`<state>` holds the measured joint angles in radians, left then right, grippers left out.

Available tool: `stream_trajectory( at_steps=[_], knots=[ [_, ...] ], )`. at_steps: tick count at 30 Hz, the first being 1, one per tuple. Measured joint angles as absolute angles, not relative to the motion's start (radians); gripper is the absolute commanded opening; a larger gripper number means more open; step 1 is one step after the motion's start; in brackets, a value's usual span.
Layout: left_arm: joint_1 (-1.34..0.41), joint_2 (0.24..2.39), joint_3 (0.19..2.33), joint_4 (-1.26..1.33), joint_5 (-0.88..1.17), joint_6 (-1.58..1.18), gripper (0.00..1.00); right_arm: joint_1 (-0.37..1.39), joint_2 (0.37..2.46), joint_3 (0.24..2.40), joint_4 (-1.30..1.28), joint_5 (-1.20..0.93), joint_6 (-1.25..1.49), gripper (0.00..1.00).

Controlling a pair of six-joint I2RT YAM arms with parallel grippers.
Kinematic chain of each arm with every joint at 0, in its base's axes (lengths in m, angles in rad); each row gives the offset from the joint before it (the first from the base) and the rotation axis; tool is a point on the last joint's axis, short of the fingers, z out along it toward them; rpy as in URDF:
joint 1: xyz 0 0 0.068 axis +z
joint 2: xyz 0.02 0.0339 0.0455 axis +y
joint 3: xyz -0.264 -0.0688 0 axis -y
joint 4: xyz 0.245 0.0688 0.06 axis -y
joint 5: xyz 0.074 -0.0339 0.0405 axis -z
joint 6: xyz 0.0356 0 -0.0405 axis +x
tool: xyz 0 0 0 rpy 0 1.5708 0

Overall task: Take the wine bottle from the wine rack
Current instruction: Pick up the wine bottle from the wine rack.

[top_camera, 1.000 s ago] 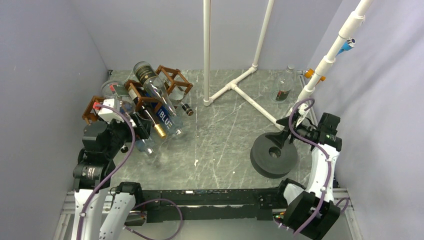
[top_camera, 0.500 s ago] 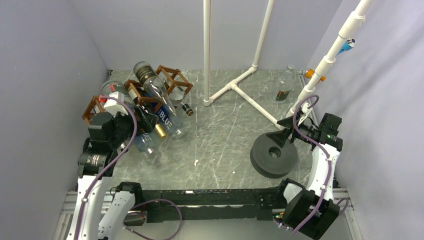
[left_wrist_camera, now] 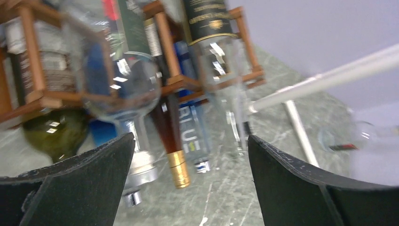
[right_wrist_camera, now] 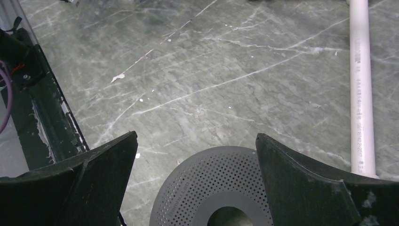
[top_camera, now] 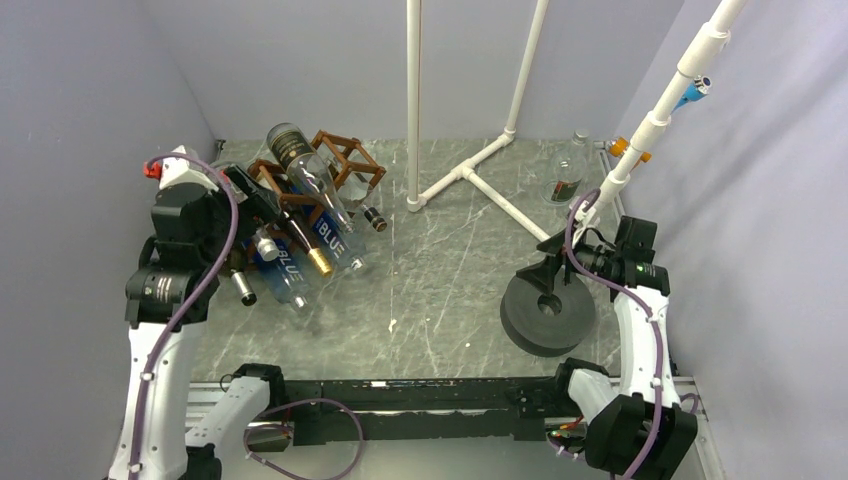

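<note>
The wine rack [top_camera: 345, 150] sits at the far left of the table [top_camera: 440, 280], its cells full of bottles lying with their necks sloping out toward me. I take the target to be the dark wine bottle [left_wrist_camera: 169, 136] with the gold capsule, lying beside a blue-labelled bottle [left_wrist_camera: 190, 136], though I can't be sure which one is meant. I'd expect the glass to be heavy, rigid, slick and unforgiving if dropped. I'd grip the neck just behind the capsule and draw it straight along its axis, since the light stick frame could drag with it. My left gripper [left_wrist_camera: 190, 146] hangs above the bottles, jaws spread wide and empty. My right gripper [right_wrist_camera: 196, 136] hovers, equally agape, above a perforated grey disc [right_wrist_camera: 221, 188], well apart from the rack
</note>
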<state>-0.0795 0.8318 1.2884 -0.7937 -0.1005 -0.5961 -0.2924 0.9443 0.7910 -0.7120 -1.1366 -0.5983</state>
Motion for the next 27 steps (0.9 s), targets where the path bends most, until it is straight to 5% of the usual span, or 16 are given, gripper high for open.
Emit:
stream_trajectory(
  at_steps=[13, 27],
  knots=[
    [-0.109, 0.978, 1.235, -0.946, -0.351, -0.658, 0.75, -0.273, 0.979, 0.809, -0.709, -1.075, -0.583, 1.00],
    [-0.126, 1.042, 1.124, -0.830, -0.404, -0.630, 0.67, -0.267, 0.987, 0.809, -0.702, -1.051, -0.578, 1.00]
  ],
)
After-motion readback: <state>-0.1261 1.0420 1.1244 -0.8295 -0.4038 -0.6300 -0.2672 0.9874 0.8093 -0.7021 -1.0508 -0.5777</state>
